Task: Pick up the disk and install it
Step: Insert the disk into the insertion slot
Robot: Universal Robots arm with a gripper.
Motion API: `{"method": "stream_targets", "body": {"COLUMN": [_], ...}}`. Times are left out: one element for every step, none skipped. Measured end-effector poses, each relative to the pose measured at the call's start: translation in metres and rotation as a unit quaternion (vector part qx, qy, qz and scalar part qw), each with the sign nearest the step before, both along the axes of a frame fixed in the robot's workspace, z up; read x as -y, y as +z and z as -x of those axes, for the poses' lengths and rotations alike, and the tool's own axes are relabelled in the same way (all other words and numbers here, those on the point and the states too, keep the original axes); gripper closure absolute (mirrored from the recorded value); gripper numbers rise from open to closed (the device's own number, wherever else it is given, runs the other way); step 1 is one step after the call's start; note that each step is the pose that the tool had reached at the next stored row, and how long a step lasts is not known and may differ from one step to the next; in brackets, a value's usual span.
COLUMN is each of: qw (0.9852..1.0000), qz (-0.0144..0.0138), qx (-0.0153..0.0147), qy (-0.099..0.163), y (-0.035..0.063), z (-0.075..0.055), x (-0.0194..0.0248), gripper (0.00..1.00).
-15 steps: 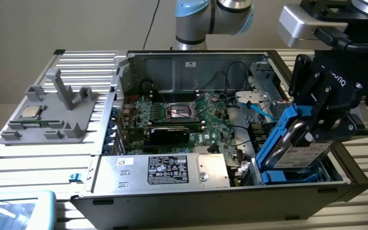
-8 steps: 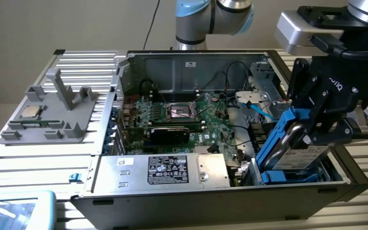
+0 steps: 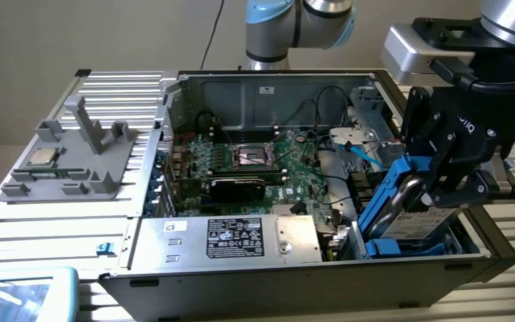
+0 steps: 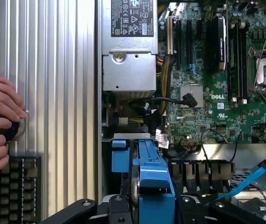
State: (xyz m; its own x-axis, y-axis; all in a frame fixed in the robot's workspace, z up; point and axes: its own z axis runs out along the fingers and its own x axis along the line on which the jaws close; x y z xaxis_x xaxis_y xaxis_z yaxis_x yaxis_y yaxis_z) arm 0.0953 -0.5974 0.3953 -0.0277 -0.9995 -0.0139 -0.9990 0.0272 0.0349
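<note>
While in claw (image 3: 450,191), disk (image 3: 390,201) partly inside case (image 3: 284,285).

Ribbed metal table (image 3: 34,228): open computer case (image 3: 284,288), grey fixture (image 3: 96,144).

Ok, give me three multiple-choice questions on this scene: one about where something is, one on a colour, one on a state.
1. Where is the disk relative to the computer case? A) beside it B) in the gripper, over its interior C) underneath it
2. The disk's carrier frame is: A) red B) green C) blue
3. The case is: A) open B) closed C) wrapped in plastic
Answers: 1 B, the gripper clamps it above the case; 2 C, blue edges show; 3 A, the motherboard lies exposed.
</note>
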Motion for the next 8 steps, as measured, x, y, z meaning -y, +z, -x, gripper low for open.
{"method": "stream_targets", "body": {"qw": [1.0000, 1.0000, 1.0000, 1.0000, 1.0000, 1.0000, 1.0000, 1.0000], "qz": [0.0000, 0.0000, 0.0000, -0.0001, -0.0002, -0.0002, 0.0000, 0.0001], "qx": [0.0000, 0.0000, -0.0001, -0.0001, -0.0001, -0.0001, -0.0001, -0.0001], "qy": [0.000, 0.000, 0.000, 0.000, 0.000, 0.000, 0.000, 0.000], "y": [0.0000, -0.0001, -0.0001, -0.0003, -0.0010, -0.0014, -0.0014, -0.0014], "z": [0.0000, 0.0000, 0.0000, 0.0000, 0.0000, 0.0000, 0.0000, 0.0000], "x": [0.0000, 0.0000, 0.0000, 0.0000, 0.0000, 0.0000, 0.0000, 0.0000], "gripper": [0.63, 0.63, 0.63, 0.63, 0.63, 0.63, 0.63, 0.61]}}
